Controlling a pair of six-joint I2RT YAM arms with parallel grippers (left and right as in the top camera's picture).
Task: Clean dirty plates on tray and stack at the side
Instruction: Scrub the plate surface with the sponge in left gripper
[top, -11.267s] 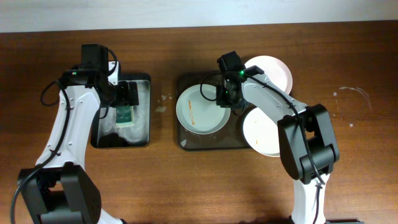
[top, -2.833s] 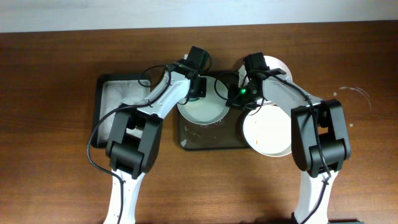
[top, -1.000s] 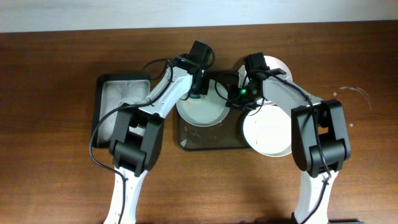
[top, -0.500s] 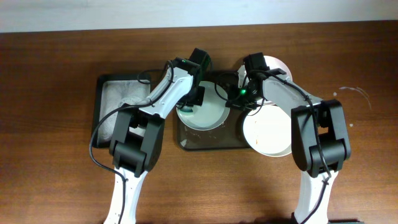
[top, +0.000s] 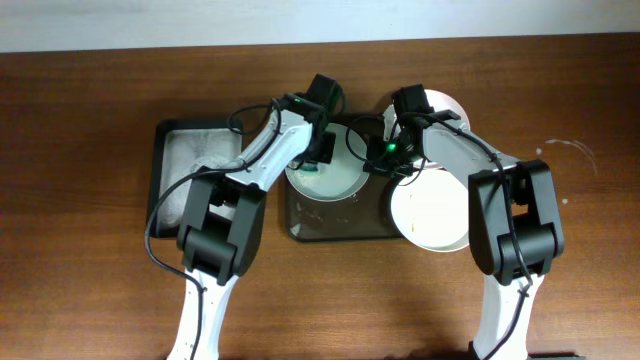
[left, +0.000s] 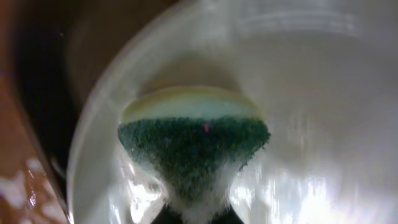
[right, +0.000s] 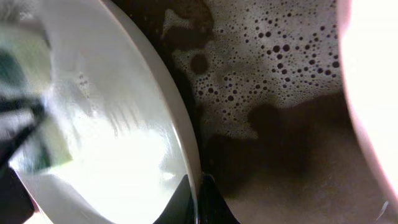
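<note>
A white plate (top: 338, 182) lies on the dark brown tray (top: 330, 226). My left gripper (top: 317, 162) is shut on a green and yellow sponge (left: 193, 144), which presses on the wet plate (left: 311, 93) near its left rim; the fingers hardly show in the left wrist view. At the plate's right rim (right: 186, 137), my right gripper (right: 198, 198) is shut, one finger on each face; in the overhead view this right gripper (top: 373, 157) sits at that same edge. A second plate (top: 432, 215) lies at the tray's right edge, and a third plate (top: 446, 108) behind it.
A smaller black tray (top: 190, 180) with foam stands at the left on the wooden table (top: 100, 300). Soapy foam (right: 267, 68) covers the brown tray's floor beside the held plate. Both arms cross over the tray's back half.
My left gripper has slid the sponge toward the front left over the plate and then back a little toward the right. The right gripper has stayed put, and the plate has shifted a little toward the back.
</note>
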